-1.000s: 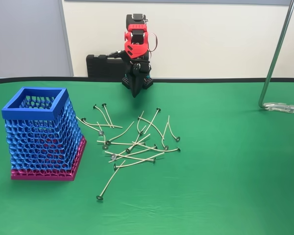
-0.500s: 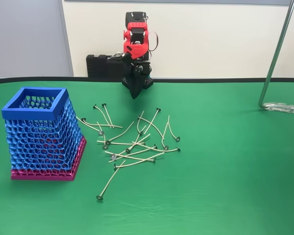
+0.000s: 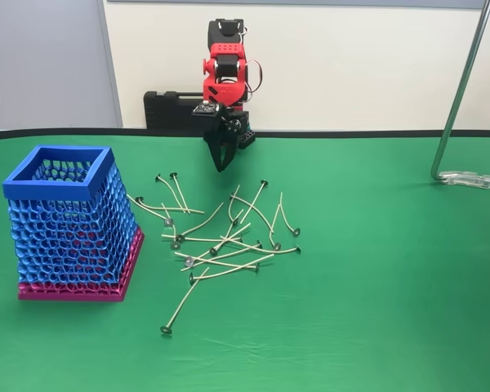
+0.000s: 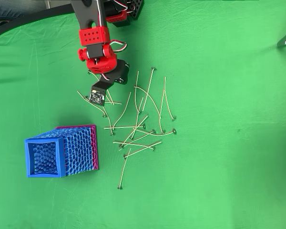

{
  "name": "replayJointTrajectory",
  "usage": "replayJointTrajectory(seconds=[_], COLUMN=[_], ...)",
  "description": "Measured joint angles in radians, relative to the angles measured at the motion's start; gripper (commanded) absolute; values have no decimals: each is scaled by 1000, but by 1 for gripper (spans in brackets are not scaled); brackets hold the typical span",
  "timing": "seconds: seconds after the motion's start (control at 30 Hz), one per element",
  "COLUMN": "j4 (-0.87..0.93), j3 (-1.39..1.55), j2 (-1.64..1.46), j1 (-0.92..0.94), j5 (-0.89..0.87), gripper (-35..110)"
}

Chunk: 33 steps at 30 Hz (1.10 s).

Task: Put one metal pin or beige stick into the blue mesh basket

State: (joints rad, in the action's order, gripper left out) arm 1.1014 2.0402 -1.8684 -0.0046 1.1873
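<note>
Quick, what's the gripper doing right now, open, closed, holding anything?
Gripper: jaws closed, empty, pointing down above the table, clear of the sticks.

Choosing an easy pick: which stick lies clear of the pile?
The stick nearest the camera in the fixed view, disc end toward the front edge; only its far tip meets the pile.

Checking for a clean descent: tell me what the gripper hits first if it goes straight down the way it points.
Probably the sticks at the pile's basket-side edge, or the green table beside them. The gripper hangs above them; depth is unclear.
</note>
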Motion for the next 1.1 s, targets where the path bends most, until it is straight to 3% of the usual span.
replayJointTrajectory(seconds=[0.4, 1.1], j4=[-3, -121], j3=[-20, -2], j2=[80, 176], j1=[-46, -55], j5=[-28, -40], gripper=[12, 13])
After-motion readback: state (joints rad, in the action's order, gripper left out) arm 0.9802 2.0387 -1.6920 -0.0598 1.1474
